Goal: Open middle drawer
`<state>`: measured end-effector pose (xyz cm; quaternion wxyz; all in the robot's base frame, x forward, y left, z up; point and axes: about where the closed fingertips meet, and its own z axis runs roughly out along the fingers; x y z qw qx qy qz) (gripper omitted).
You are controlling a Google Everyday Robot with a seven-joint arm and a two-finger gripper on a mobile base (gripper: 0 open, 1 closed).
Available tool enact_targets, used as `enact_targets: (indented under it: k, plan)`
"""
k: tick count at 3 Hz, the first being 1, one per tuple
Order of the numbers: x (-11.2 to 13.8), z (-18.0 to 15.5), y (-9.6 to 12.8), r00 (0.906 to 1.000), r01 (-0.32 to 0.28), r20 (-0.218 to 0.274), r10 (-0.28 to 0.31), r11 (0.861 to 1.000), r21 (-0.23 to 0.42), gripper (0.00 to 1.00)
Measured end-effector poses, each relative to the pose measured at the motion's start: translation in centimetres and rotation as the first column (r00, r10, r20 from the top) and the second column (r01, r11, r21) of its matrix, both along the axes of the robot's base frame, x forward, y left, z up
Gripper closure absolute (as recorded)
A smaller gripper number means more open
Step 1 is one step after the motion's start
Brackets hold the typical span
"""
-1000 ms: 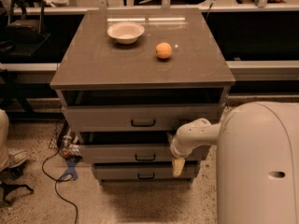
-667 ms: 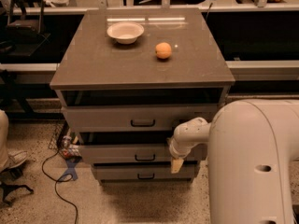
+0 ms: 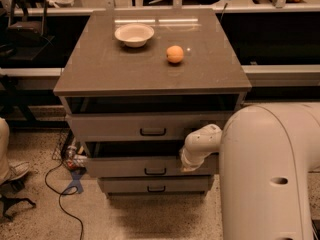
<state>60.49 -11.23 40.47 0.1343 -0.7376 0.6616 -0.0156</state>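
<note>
Although its front already stands a little proud, with a dark strip of interior showing above it, the middle drawer (image 3: 120, 166) sits second of three in the cabinet (image 3: 150, 79), with its small black handle (image 3: 155, 171) at the centre of the front. Right of that handle, against the drawer's right end, is the gripper (image 3: 189, 165); whether it is open or closed cannot be told. By its build the drawer is judged rigid and fairly heavy, so a straight, steady pull should serve. The handle is the natural hold, though the front's upper edge right of the handle also offers a lip. Far above the handle, a bowl (image 3: 134, 34) and an orange (image 3: 174, 54) lie on the cabinet top. Compared with one second ago, the gripper lies slightly nearer the handle, the arm (image 3: 270, 174) fills more of the view right of the handle, and the drawer front has barely moved.
</note>
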Motion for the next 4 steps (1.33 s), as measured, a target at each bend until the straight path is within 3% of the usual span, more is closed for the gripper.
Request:
enact_targets:
  k: [1, 2, 3, 4]
  plan:
    - [0.0, 0.0, 0.0, 1.0, 0.0, 0.001, 0.0, 1.0, 0.0, 0.88]
    - [0.0, 0.1, 0.0, 1.0, 0.001, 0.001, -0.001, 1.0, 0.0, 1.0]
    - [-1.2, 1.0, -0.9, 0.9995, 0.025, 0.018, -0.025, 0.999, 0.028, 0.82]
    - [-1.3, 0.9, -0.9, 0.9996, 0.024, 0.017, -0.025, 0.999, 0.028, 0.51]
